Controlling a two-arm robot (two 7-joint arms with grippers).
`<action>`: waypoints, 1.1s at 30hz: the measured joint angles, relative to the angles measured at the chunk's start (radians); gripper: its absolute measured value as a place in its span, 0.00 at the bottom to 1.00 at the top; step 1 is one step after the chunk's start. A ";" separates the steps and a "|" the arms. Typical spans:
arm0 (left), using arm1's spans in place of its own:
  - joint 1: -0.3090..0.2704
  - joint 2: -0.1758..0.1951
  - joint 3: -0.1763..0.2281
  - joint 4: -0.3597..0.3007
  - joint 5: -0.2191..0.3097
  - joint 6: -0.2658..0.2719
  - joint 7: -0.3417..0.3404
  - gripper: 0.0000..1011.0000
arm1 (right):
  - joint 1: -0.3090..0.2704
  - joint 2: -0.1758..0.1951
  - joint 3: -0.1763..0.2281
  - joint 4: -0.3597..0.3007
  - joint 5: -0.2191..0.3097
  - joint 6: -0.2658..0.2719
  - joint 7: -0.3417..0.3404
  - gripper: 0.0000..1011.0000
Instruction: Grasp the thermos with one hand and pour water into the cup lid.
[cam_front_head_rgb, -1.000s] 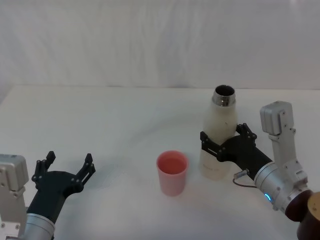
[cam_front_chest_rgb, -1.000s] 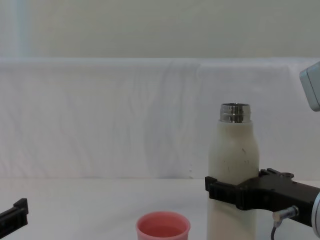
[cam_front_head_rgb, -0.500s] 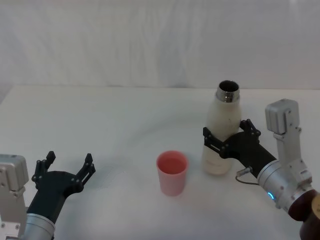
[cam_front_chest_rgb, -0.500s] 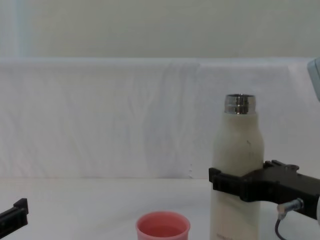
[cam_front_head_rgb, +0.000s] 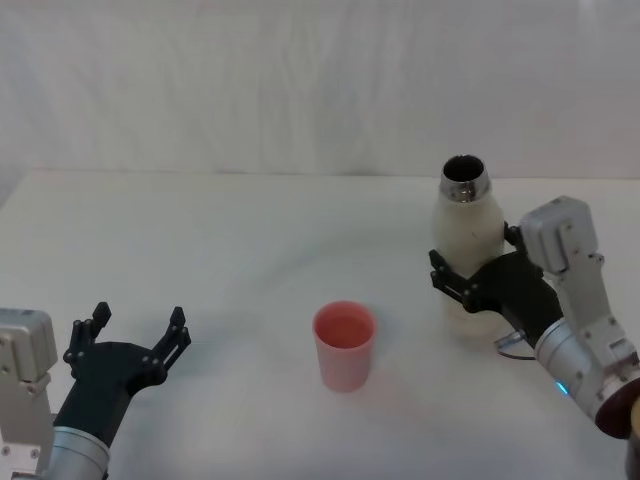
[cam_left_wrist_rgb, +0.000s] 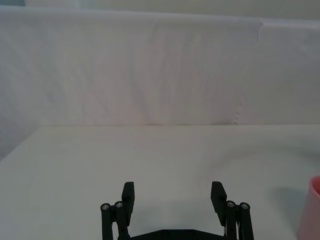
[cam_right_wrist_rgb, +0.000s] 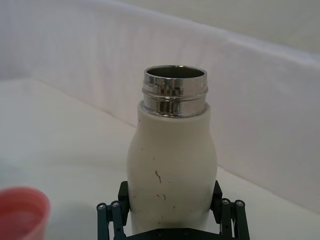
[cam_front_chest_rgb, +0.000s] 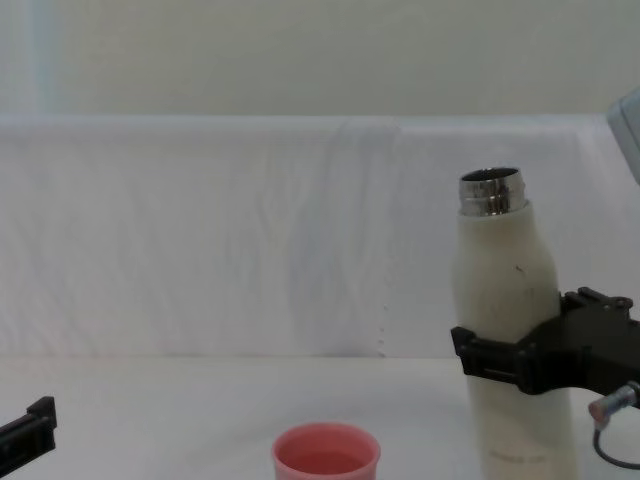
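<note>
The cream-white thermos stands nearly upright at the right of the table, its open steel neck on top. My right gripper is shut on its lower body, and the black fingers wrap both sides of the thermos. In the chest view the thermos rises from the right gripper. The pink cup lid sits upright on the table, left of the thermos and apart from it; the cup lid is low in the chest view. My left gripper rests open at the near left.
The white table runs back to a white cloth backdrop. The left wrist view has the left gripper over bare table, with the cup lid at the edge. There is free room between cup lid and left gripper.
My right gripper has carried the thermos up and to the right, farther from the cup lid. The cup lid and left gripper have not moved.
</note>
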 joint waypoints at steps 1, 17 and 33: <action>0.000 0.000 0.000 0.000 0.000 0.000 0.000 0.99 | -0.001 0.004 -0.001 -0.004 -0.013 0.003 -0.003 0.95; 0.000 0.000 0.000 0.000 0.000 0.000 0.000 0.99 | -0.002 0.066 -0.033 -0.058 -0.233 0.060 0.000 0.95; 0.000 0.000 0.000 0.000 0.000 0.000 0.000 0.99 | 0.025 0.087 -0.070 -0.052 -0.336 0.072 0.089 0.95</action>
